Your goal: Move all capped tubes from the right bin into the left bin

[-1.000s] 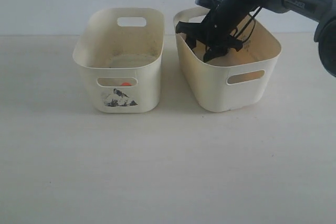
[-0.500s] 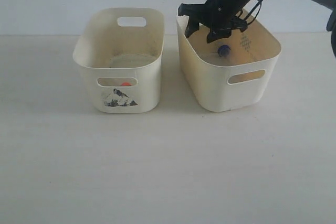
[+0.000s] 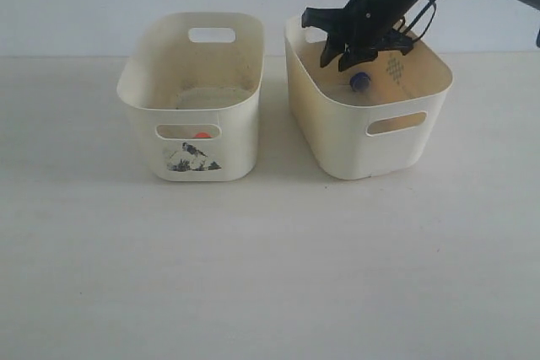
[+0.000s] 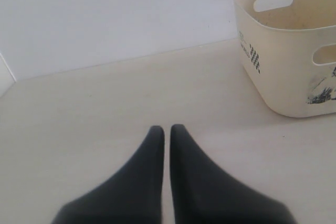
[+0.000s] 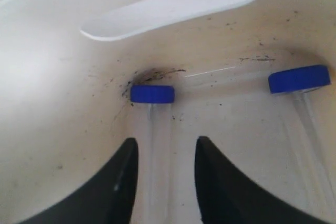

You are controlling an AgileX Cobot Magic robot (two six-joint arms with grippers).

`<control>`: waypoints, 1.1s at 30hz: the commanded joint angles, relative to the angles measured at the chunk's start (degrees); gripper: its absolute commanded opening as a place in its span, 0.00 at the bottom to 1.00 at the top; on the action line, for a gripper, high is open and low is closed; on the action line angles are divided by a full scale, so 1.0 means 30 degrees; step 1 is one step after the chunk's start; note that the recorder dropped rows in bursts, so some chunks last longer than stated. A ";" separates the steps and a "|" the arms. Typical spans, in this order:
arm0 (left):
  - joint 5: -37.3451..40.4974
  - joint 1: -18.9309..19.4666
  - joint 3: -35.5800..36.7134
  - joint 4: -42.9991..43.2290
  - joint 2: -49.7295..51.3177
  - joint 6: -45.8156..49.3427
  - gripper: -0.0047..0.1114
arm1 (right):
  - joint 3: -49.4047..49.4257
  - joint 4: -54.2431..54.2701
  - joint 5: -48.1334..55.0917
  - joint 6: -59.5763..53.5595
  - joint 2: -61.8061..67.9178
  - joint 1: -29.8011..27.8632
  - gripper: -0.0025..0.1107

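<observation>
Progress: one of three tubes is done, by my reading. An orange cap point(image 3: 201, 134) is showing through the front slot of the left bin point(image 3: 139, 94), which is standing just beside the right bin point(image 3: 337, 145). I am taking it for the orange-capped tube, though its body is not visible.

Two tubes are lying inside the right bin, on its floor near the wall with the handle slot point(image 5: 173, 6). These are the first blue-capped tube point(image 5: 152, 94) and, near it but apart, the second blue-capped tube point(image 5: 299, 78).

The right gripper point(image 5: 165, 142) is pointing down into the right bin, its jaws standing apart with the first blue-capped tube running between them. A strip of floor is showing on each side, so I am judging that no grip is made yet.

The left gripper point(image 4: 166, 129) is hovering over the table point(image 4: 105, 98) well outside the right bin, fingers pressed together and carrying nothing.

Left to do: closing on the first tube and carrying it from the right bin to the left bin, then the same for the second.
</observation>
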 commanded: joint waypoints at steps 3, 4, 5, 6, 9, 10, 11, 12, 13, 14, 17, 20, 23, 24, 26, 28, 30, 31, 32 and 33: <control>-0.0169 -0.0027 -0.0069 -0.0069 0.0009 -0.0253 0.08 | 0.0068 -0.0010 0.0593 -0.0126 0.0707 -0.0099 0.45; -0.0169 -0.0027 -0.0069 -0.0069 0.0009 -0.0253 0.08 | 0.0068 -0.0010 0.0706 -0.0126 0.0779 -0.0099 0.45; -0.0169 -0.0027 -0.0069 -0.0069 0.0009 -0.0253 0.08 | 0.0068 0.0049 0.0810 -0.0126 0.0961 -0.0099 0.45; -0.0169 -0.0027 -0.0069 -0.0069 0.0009 -0.0253 0.08 | 0.0068 0.0121 0.0837 -0.0126 0.1002 -0.0099 0.45; -0.0169 -0.0027 -0.0069 -0.0069 0.0009 -0.0253 0.08 | 0.0068 0.0157 0.0891 -0.0126 0.1233 0.0017 0.45; -0.0169 -0.0027 -0.0069 -0.0069 0.0009 -0.0253 0.08 | 0.0068 0.0157 0.0939 -0.0189 0.1274 0.0020 0.47; -0.0169 -0.0027 -0.0069 -0.0069 0.0009 -0.0253 0.08 | 0.0068 0.0163 0.0939 -0.0205 0.1314 0.0103 0.51; -0.0169 -0.0027 -0.0069 -0.0069 0.0009 -0.0253 0.08 | 0.0068 0.0163 0.0983 -0.0205 0.1326 0.0138 0.55; -0.0169 -0.0027 -0.0069 -0.0069 0.0009 -0.0253 0.08 | 0.0068 0.0163 0.0983 -0.0162 0.1326 0.0176 0.60; -0.0169 -0.0027 -0.0069 -0.0069 0.0009 -0.0253 0.08 | 0.0068 0.0199 0.0983 -0.0277 0.1326 0.0207 0.65; -0.0169 -0.0027 -0.0069 -0.0069 0.0009 -0.0253 0.08 | 0.0068 0.0199 0.0831 -0.0278 0.1326 0.0250 0.69; -0.0169 -0.0027 -0.0069 -0.0069 0.0009 -0.0253 0.08 | 0.0068 0.0199 0.0831 -0.0278 0.1358 0.0250 0.69; -0.0169 -0.0027 -0.0069 -0.0069 0.0009 -0.0253 0.08 | 0.0068 0.0045 0.1055 -0.0278 0.1449 0.0345 0.69; -0.0169 -0.0027 -0.0069 -0.0069 0.0009 -0.0253 0.08 | 0.0068 0.0013 0.1100 -0.0278 0.1538 0.0391 0.69; -0.0169 -0.0027 -0.0069 -0.0069 0.0009 -0.0253 0.08 | 0.0068 -0.0002 0.1180 -0.0278 0.1787 0.0479 0.69; -0.0169 -0.0027 -0.0069 -0.0069 0.0009 -0.0253 0.08 | 0.0068 -0.0002 0.1180 -0.0278 0.2067 0.0572 0.69; -0.0169 -0.0027 -0.0069 -0.0069 0.0009 -0.0253 0.08 | 0.0068 -0.0002 0.1180 -0.0278 0.2282 0.0654 0.69; -0.0169 -0.0027 -0.0069 -0.0069 0.0009 -0.0253 0.08 | 0.0068 -0.0219 0.1180 -0.0278 0.2386 0.0750 0.68; -0.0169 -0.0027 -0.0069 -0.0069 0.0009 -0.0253 0.08 | 0.0068 -0.0530 0.1067 -0.0278 0.2419 0.0800 0.65; -0.0169 -0.0027 -0.0069 -0.0069 0.0009 -0.0253 0.08 | 0.0068 -0.0809 0.1067 -0.0278 0.2470 0.0876 0.61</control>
